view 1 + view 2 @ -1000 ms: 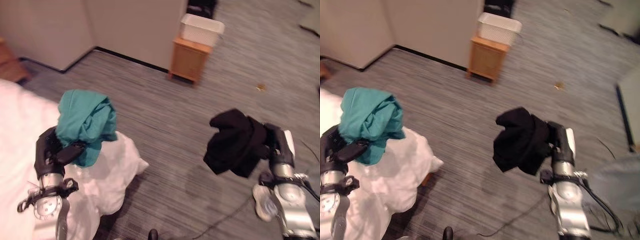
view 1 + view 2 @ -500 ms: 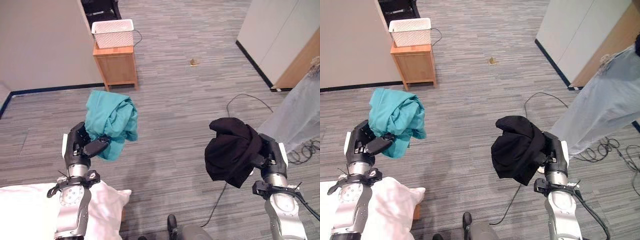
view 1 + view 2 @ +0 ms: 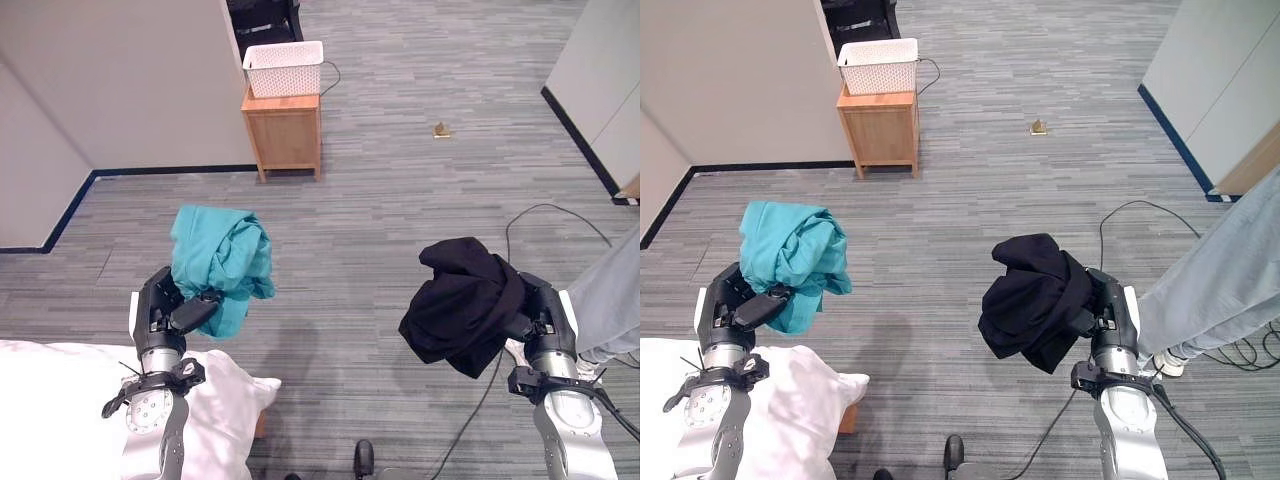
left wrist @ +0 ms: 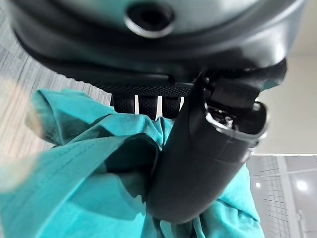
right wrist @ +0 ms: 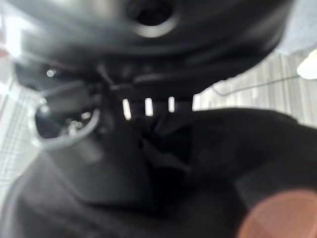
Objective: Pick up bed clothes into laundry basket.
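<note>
At lower left, the left hand [image 3: 160,312] clutches a bunched teal garment [image 3: 218,262]; its wrist view shows the thumb [image 4: 198,163] pressed into the cloth. At lower right, the right hand [image 3: 540,318] grips a black garment [image 3: 460,305]. The white basket [image 3: 285,68] sits on a wooden cabinet [image 3: 287,138] at upper centre.

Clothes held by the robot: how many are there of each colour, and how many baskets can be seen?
Teal bundled cloth garment, in the left hand: 1
Black bundled cloth garment, in the right hand: 1
White woven laundry basket on the wooden cabinet: 1
Total: 3
</note>
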Robot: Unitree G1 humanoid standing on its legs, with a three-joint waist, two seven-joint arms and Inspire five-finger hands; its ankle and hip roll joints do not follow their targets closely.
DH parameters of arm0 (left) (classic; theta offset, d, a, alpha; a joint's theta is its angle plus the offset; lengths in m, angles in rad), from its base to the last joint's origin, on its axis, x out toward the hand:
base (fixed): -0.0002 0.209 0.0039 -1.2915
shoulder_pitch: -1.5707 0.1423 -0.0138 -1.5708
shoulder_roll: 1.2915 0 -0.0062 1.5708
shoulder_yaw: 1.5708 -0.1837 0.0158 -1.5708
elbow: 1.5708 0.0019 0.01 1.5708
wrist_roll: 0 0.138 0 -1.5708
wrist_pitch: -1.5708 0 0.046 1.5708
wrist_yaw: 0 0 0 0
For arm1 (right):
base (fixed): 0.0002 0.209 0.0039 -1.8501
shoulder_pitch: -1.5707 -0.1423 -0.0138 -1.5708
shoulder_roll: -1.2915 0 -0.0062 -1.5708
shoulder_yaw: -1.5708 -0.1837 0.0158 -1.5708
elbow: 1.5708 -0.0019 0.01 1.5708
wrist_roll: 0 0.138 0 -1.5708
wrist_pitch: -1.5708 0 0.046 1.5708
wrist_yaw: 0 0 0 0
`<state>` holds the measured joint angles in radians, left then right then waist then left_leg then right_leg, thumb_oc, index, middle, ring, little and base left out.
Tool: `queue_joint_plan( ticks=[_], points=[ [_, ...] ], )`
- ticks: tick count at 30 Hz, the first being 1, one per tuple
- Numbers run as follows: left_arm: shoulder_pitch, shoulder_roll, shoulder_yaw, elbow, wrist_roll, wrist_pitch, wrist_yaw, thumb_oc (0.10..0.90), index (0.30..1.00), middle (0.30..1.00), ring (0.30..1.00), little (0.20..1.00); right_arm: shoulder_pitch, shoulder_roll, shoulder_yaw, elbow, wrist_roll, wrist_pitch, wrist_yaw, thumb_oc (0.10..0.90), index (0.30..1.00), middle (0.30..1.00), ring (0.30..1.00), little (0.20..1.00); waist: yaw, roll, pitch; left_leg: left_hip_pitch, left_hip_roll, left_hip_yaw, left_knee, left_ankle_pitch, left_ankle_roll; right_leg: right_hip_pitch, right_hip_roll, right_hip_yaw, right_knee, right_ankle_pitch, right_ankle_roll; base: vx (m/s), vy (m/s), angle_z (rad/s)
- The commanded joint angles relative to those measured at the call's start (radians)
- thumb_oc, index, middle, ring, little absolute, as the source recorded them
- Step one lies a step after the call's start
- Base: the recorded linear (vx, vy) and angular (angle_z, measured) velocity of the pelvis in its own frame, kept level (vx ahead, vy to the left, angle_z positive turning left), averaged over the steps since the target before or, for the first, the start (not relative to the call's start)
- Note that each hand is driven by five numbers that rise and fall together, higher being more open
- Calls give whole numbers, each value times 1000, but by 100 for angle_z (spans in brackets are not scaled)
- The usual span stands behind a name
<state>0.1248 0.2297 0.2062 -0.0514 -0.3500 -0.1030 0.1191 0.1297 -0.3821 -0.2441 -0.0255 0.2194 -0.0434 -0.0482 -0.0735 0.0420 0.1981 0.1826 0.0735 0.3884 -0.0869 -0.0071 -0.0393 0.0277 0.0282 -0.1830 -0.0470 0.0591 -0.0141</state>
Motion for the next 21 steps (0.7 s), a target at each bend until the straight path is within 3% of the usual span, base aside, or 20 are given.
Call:
queue_joint_plan(
  ticks=[1,11,12,21],
  points=[
    [-49,101,46,-78,19,-103,0,400,300,300,300,300,-69,-15,-36,-88,43,-102,-6,400,300,300,300,300,-4,-58,-138,-38,-30,28,4,19,-8,40,-78,-36,-8,-34,133,0,0,0],
    [-48,73,21,-51,-20,-97,-2,400,300,300,300,300,-83,-5,-56,-102,19,-111,-35,400,300,300,300,300,-5,-54,-154,-30,-30,24,0,14,-7,47,-77,-40,-9,-34,131,0,0,0],
    [-164,115,-67,78,34,-66,19,400,300,300,300,300,-37,19,-2,-45,222,-105,14,400,300,300,300,300,-6,-75,-133,-37,-8,80,9,23,-36,37,-135,-192,-30,-3,143,-11,15,6],
    [-163,133,-51,69,78,-60,24,400,300,300,300,300,-59,11,-6,-40,182,-96,5,400,300,300,300,300,6,-74,-143,-22,-21,81,7,12,-25,54,-141,-200,-30,0,149,-1,27,8]
  ],
)
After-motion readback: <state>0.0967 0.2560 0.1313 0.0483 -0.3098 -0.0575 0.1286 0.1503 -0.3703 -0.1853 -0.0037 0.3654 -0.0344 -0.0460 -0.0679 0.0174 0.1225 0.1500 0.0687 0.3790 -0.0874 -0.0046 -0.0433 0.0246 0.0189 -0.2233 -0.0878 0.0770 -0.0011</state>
